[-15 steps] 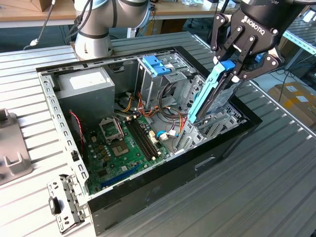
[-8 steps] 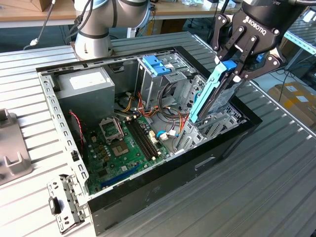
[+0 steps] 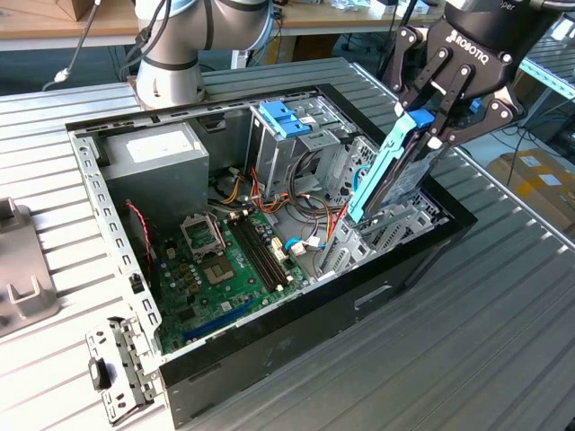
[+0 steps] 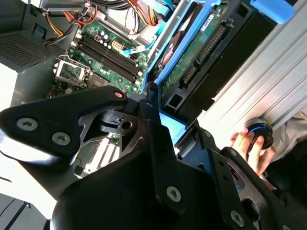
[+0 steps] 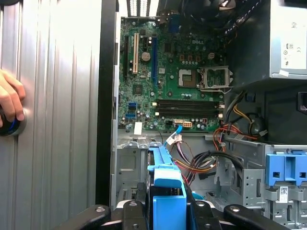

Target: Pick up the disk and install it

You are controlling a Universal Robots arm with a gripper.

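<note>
Gripper (image 3: pixel 429 124) clamped on the disk (image 3: pixel 388 171), held tilted over the open computer case (image 3: pixel 296 328), toward the exterior view's right.

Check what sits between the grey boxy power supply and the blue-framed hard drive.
Exterior view: between power supply and hard drive stands a grey metal drive cage topped by a light-blue plastic bracket, with multicoloured cables beside it.
</note>
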